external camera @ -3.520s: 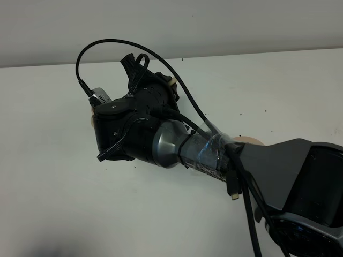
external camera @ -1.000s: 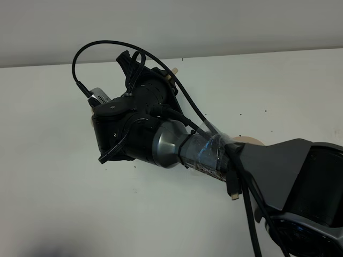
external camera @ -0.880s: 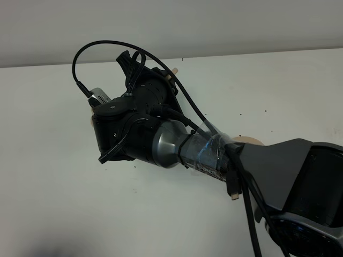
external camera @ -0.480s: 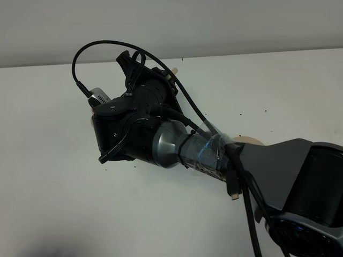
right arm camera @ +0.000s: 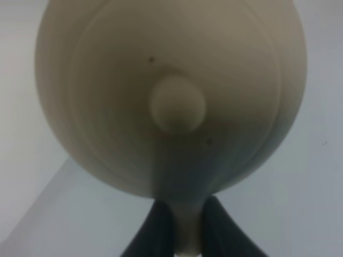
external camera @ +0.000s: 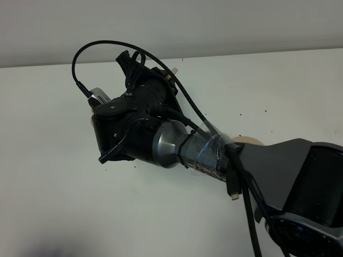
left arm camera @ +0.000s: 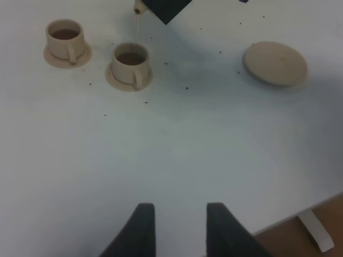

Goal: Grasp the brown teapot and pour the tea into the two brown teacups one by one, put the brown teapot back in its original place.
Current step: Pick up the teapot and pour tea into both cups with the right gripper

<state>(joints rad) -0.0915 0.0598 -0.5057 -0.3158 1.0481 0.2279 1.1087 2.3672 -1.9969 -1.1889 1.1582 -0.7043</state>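
Note:
My right gripper (right arm camera: 186, 235) is shut on the loop handle of the brown teapot (right arm camera: 171, 85). I see the pot from above, with its lid knob in the middle. In the left wrist view the teapot's spout (left arm camera: 138, 7) hangs tilted over one brown teacup (left arm camera: 130, 63), and a thin stream of tea (left arm camera: 136, 32) falls into it. The other brown teacup (left arm camera: 66, 38) stands beside it on its own saucer, with reddish-brown tea inside. The wide flat saucer (left arm camera: 275, 63) lies bare. My left gripper (left arm camera: 180, 227) is open, holding nothing, well away from the cups.
From the exterior high view my right arm (external camera: 161, 139) fills the middle and hides the cups and most of the pot. A sliver of the wide saucer (external camera: 249, 140) shows behind it. The white table's edge and a leg (left arm camera: 316, 230) show in the left wrist view.
Since the earliest frame the right wrist has tipped slightly further. Over the last second nothing visibly moves.

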